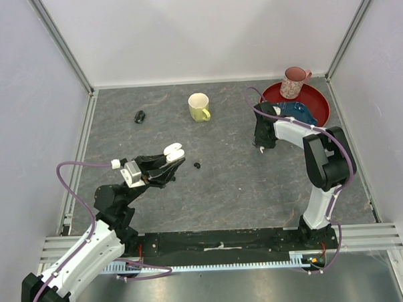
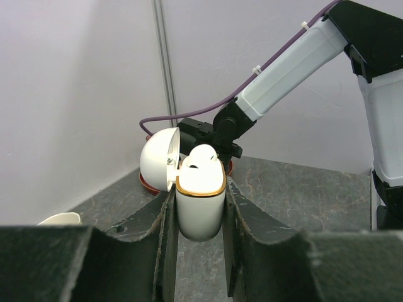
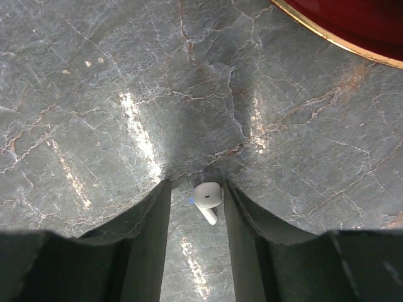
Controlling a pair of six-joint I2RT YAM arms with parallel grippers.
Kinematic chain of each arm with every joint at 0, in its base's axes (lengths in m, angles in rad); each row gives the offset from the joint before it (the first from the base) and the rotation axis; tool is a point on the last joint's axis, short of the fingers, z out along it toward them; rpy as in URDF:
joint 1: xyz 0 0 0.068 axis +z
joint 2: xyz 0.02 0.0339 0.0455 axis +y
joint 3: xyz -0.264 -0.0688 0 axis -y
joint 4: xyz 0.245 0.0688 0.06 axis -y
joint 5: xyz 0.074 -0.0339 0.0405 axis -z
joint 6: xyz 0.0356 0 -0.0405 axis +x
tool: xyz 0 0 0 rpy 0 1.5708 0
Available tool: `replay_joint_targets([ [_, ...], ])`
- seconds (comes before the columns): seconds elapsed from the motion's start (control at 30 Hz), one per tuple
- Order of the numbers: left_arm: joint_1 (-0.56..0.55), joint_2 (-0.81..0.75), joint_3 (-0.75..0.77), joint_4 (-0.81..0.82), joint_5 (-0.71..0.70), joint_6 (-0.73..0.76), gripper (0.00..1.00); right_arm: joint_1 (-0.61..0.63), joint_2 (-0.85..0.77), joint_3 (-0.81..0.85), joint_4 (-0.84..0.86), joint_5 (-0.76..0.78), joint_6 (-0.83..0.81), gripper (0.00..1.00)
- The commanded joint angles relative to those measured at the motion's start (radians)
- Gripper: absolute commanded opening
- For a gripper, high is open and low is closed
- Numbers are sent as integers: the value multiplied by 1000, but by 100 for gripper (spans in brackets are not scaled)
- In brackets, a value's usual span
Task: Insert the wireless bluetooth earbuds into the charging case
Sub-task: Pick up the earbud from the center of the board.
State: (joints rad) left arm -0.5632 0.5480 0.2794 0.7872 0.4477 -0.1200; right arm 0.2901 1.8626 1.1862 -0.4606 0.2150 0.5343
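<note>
- Small glossy white earbud (image 3: 207,198) flat on the grey marbled bench (image 3: 94,94), in the right part of the scene, just left of the round red plate (image 3: 352,22).
- Right claw (image 3: 196,189) pointing down over it, spread, one finger on each side of the bud. Sits off-centre in the gap, closer to one finger, with a sliver of bench showing on the other side. Looks not yet pinched.
- Long axis: rounded head toward the fingertips, short stem trailing back along the gap at a slight slant. Closing would likely squeeze across the head, not end to end.
- Glossy white gold-rimmed charging case (image 2: 200,214) clamped upright in the left claw (image 2: 199,186), raised off the bench left of centre, its domed lid (image 2: 157,158) swung open.
- One white bud (image 2: 203,156) already seated in the case; second socket hidden from view.
- Case well apart to the left of the loose bud, with the right arm plainly the nearer one. Calls for a pinch, a lift and a carry leftward.
- Tiny black earbud (image 1: 197,165) on the bench just right of the held case, touched by neither claw.
</note>
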Motion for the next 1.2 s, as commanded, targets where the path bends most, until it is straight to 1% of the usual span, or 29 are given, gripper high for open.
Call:
replay_joint_targets([
  [0.0, -4, 1, 14, 23, -10, -7, 2, -5, 7, 21, -12, -6, 4, 46],
  [0.3, -4, 1, 14, 23, -12, -7, 2, -5, -9, 13, -12, -6, 13, 45],
  [0.57, -4, 1, 14, 23, -14, -6, 2, -5, -16, 0, -9, -6, 16, 43],
  [0.73, -4, 4, 14, 21, -14, -7, 2, -6, -17, -10, -4, -6, 16, 38],
  [0.9, -4, 6, 14, 23, -15, -7, 2, -6, -20, -19, -4, -6, 20, 39],
  [1.0, -3, 6, 14, 24, -15, -7, 2, -6, -26, -27, 0, -14, 26, 43],
  [1.17, -4, 4, 14, 23, -15, -7, 2, -6, -37, -40, 4, -17, 27, 44],
])
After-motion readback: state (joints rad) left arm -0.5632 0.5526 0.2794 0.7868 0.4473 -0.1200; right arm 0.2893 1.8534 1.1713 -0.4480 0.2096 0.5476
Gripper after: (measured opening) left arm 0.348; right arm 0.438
